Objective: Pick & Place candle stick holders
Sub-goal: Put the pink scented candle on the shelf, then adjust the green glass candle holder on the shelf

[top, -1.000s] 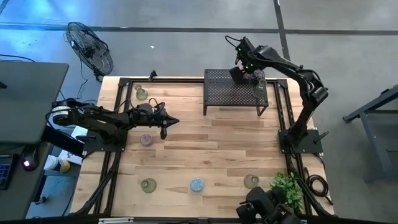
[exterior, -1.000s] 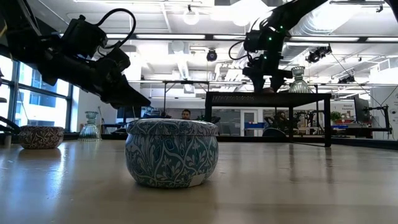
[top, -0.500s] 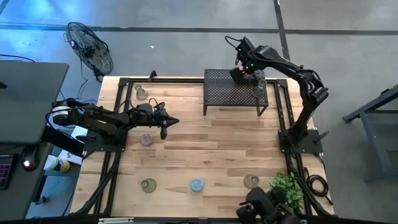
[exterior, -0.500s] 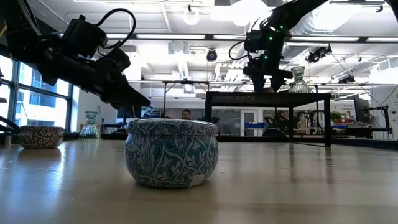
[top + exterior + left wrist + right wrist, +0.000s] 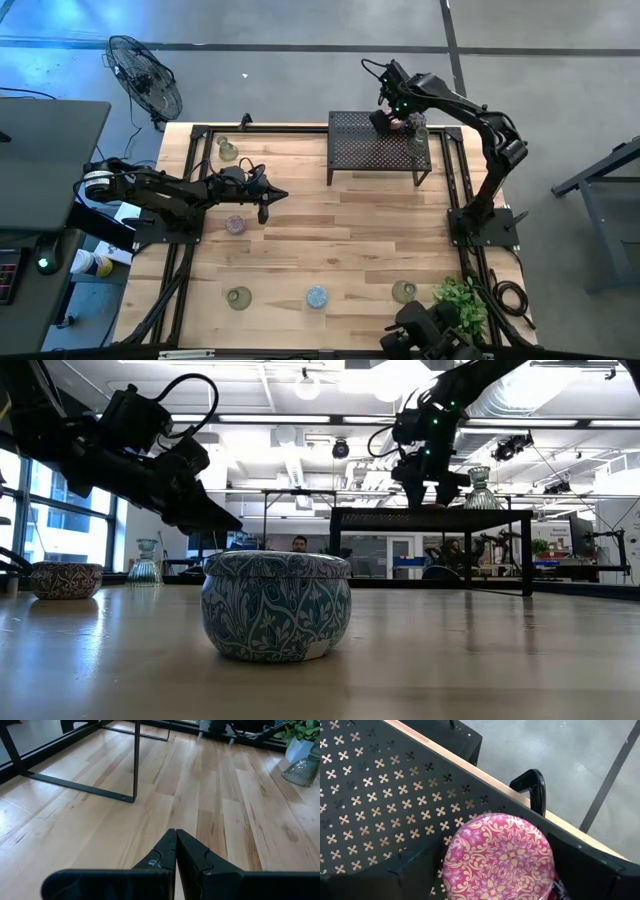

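My right gripper [image 5: 392, 120] stands over the far right part of the black perforated stand [image 5: 360, 145], shut on a pink patterned holder [image 5: 499, 856]. A clear glass holder [image 5: 420, 136] stands on the stand beside it. My left gripper [image 5: 278, 196] is shut and empty, above the table's left middle; its fingers meet in the left wrist view [image 5: 175, 851]. A purple holder [image 5: 235, 224] sits on the table just near of it. A glassy green holder [image 5: 228, 150] sits at the far left. Two olive holders [image 5: 238, 297] [image 5: 404, 291] and a blue one [image 5: 316, 296] sit along the near edge. My right gripper has the pink holder's round side wall [image 5: 449, 870] between its two fingers [image 5: 417, 870], one on each side, coming from above. The holder is upright, lid up, at the stand's top [image 5: 385, 805]. Whether it rests on the stand or hangs just above it, I cannot tell.
A green leafy plant [image 5: 462, 300] stands at the near right corner. A fan [image 5: 145, 80] stands beyond the far left corner. Black rails [image 5: 190, 180] run along the table's sides. Bare wood lies in the table's middle [image 5: 340, 240]. The blue holder [image 5: 276, 606] fills the low view's foreground.
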